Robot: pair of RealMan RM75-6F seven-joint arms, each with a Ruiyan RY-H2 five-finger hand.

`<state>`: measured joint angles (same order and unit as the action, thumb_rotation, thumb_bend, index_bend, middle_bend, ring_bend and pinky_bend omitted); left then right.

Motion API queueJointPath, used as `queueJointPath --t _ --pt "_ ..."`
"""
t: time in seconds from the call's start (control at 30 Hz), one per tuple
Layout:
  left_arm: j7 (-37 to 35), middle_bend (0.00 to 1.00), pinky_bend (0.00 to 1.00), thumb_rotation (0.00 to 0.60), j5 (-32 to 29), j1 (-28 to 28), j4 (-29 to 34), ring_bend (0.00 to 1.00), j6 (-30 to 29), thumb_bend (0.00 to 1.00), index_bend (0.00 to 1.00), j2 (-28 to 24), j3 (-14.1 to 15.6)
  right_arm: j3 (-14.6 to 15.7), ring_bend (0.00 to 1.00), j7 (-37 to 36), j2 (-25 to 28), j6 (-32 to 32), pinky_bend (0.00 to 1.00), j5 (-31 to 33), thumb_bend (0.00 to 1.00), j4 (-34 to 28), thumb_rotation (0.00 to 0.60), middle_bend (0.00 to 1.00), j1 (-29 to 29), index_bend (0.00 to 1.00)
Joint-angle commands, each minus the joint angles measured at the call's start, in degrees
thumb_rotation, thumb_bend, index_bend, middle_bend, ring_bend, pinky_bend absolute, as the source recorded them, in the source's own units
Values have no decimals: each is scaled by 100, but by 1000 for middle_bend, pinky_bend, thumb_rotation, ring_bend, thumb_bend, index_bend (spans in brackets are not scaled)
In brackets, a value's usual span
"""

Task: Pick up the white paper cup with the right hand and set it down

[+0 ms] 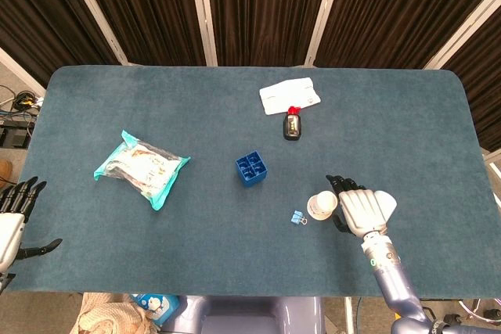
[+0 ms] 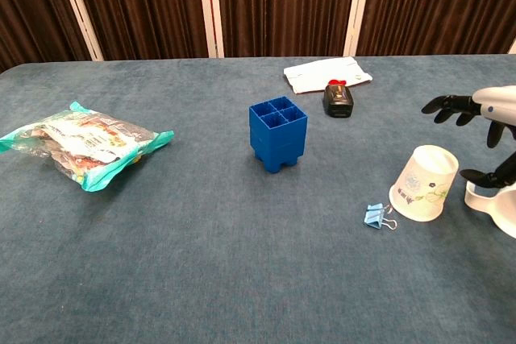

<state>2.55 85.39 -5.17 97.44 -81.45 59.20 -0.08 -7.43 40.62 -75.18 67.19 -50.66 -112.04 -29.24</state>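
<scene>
right hand (image 1: 365, 210): fingers spread, holding nothing, just beside white paper cup (image 1: 321, 205) | cup: upside down, well in from tabletop's front edge

Right hand (image 2: 484, 118) and white scoop (image 2: 493, 203) cut by chest view's edge.

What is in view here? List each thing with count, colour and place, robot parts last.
table: 1, blue-grey cloth top, fills both views
snack bag: 1, teal edges, left side
block: 1, blue, four cells, centre
pouch: 1, white, far centre
small device: 1, black with red tab, just in front of the pouch
paper cup: 1, white, upside down, right front
binder clip: 1, light blue, beside the cup
scoop: 1, white, right edge
left hand: open, over the table's left edge
right hand: open, beside the cup
</scene>
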Motion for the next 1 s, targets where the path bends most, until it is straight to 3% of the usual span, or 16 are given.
queueJointPath --t 0.03,0.77,1.0 --pt "-7 0 0 600 2 1 -4 0 -1 0 0 -1 2 35 151 37 -47 25 314 63 400 -22 600 147 -36 82" --pt "-14 0 0 600 -47 -18 5 0 53 0 0 -8 -1 126 154 250 -590 209 318 379 400 272 600 149 -326 148" --pt "-11 0 0 600 -52 -23 21 0 60 0 0 -8 -2 183 286 248 -673 272 462 356 400 314 600 259 -358 302"
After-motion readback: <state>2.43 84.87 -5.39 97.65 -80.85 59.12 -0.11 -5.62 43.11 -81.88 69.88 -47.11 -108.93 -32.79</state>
